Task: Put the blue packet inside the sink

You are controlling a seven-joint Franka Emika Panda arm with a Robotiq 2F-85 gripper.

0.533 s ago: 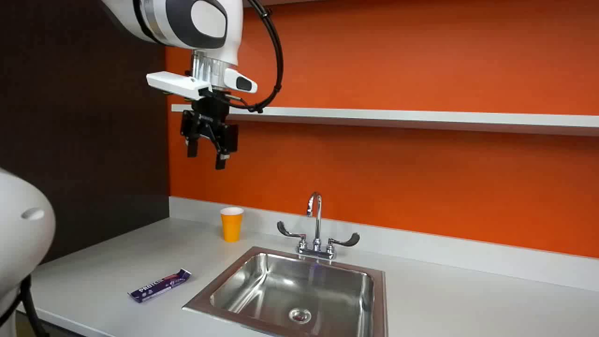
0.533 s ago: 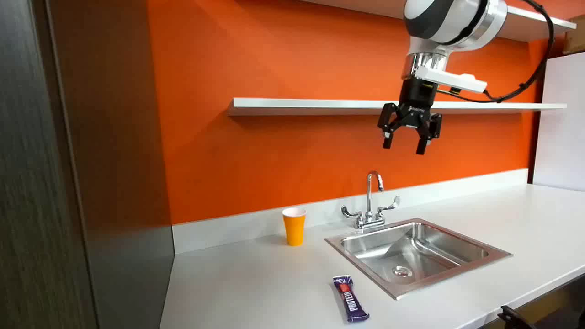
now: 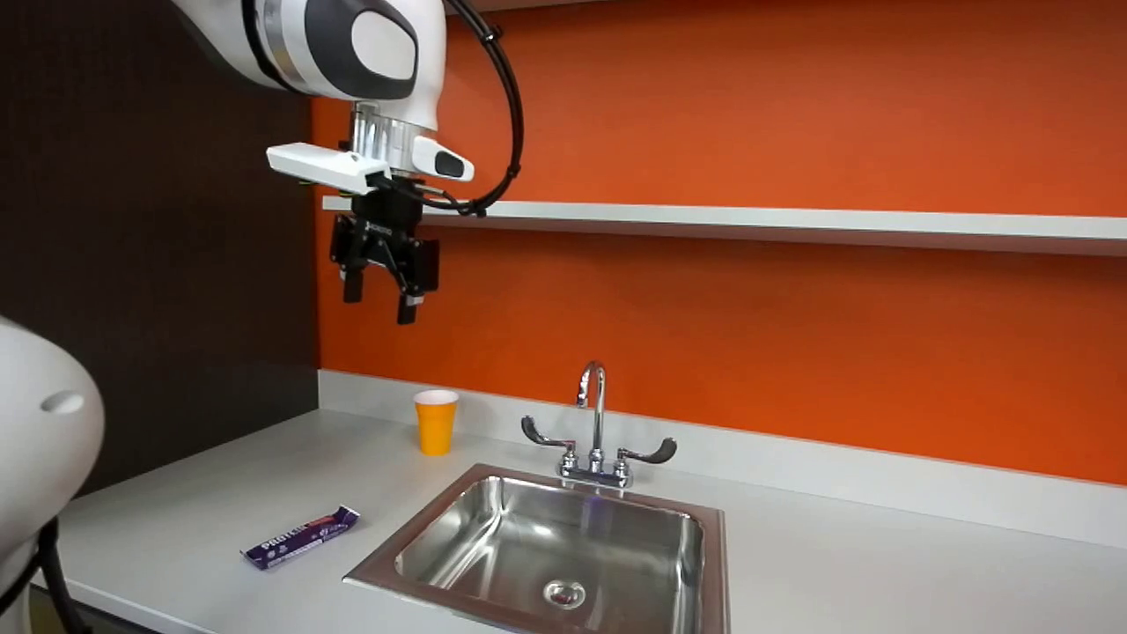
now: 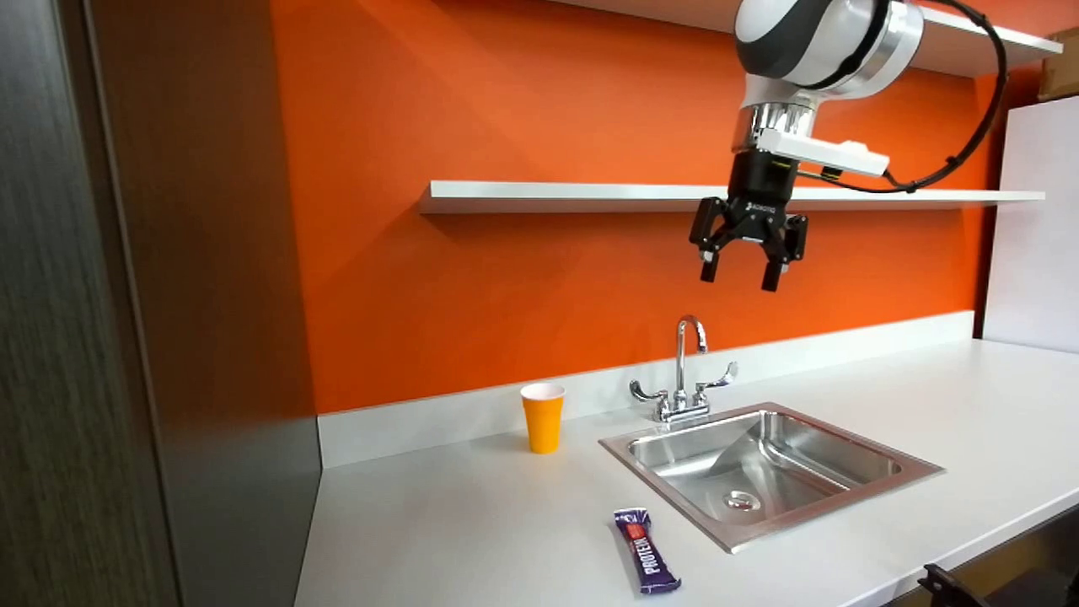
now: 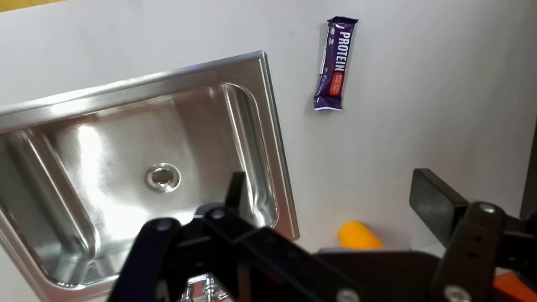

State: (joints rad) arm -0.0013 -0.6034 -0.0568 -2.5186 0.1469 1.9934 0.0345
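The blue packet [image 5: 335, 63] lies on the surface [image 5: 402, 121] beside the sink [image 5: 270, 138]. The jaws are spread apart, much higher than the packet. I can't tell if they're over the sink.

The blue packet [image 5: 335, 63], a slim purple-blue wrapper with crimped ends, lies flat outside the sink [image 3: 541, 550], left of its near left corner and apart from the rim [image 5: 270, 130]. White lettering, PROTEIN, and 1 red patch face up. It runs roughly near to far, the far end angled a little towards the sink, which is a rectangular stainless steel basin with 1 round drain [image 5: 162, 177] and, at the far side, a chrome faucet [image 3: 598, 440] with 2 handles.
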